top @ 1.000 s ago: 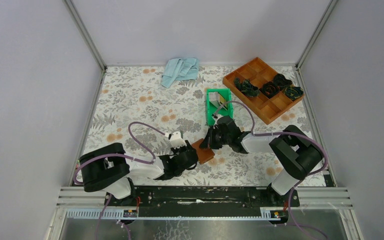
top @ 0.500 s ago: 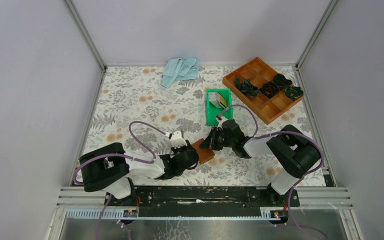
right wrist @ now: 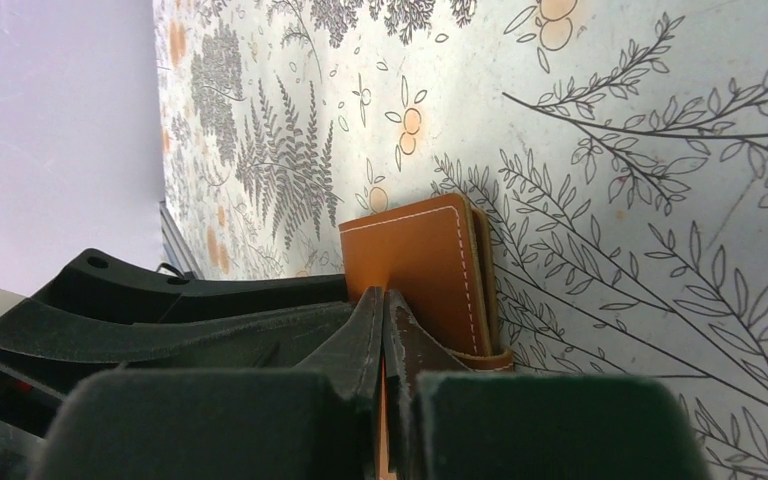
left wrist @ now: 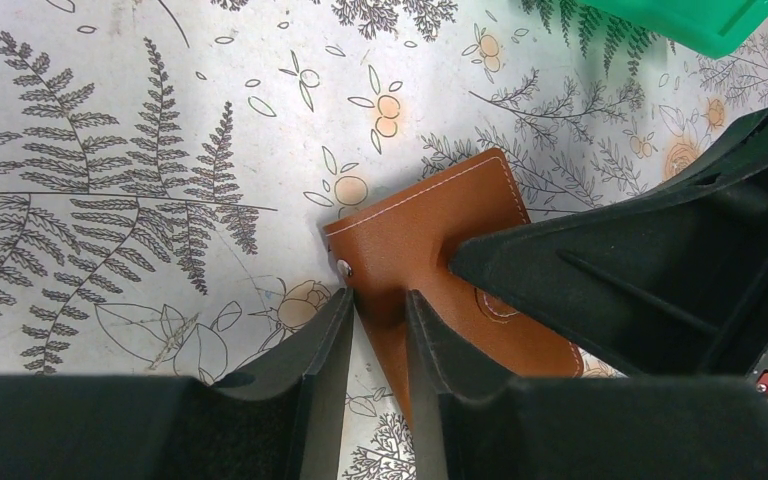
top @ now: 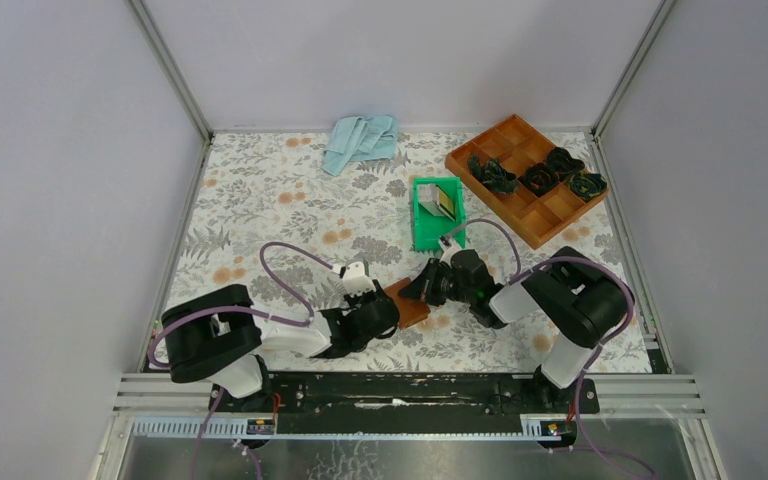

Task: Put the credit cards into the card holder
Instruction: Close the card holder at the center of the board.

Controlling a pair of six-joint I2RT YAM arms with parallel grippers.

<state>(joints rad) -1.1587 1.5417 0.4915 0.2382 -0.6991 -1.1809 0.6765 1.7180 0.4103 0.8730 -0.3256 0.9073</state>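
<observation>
The brown leather card holder [top: 408,304] lies on the floral table between both grippers. In the left wrist view the card holder [left wrist: 425,235] has its near corner, by the snap, in the narrow gap of my left gripper [left wrist: 380,300]. My right gripper [right wrist: 384,292] is shut on a thin leather flap of the card holder [right wrist: 415,265], and a sliver of leather shows between its jaws. Both grippers show from above, left [top: 384,315] and right [top: 430,287]. The credit cards [top: 444,203] stand in the green bin [top: 422,235], a gold-tan one and a grey one.
An orange-brown wooden tray [top: 520,215] with dark tangled items sits at the back right. A light blue cloth [top: 360,140] lies at the back. A corner of the green bin [left wrist: 700,25] shows just beyond the card holder. Frame rails border the table.
My right gripper has turned a little at the card holder, and its arm has folded in. The left arm and the card holder have stayed in place.
</observation>
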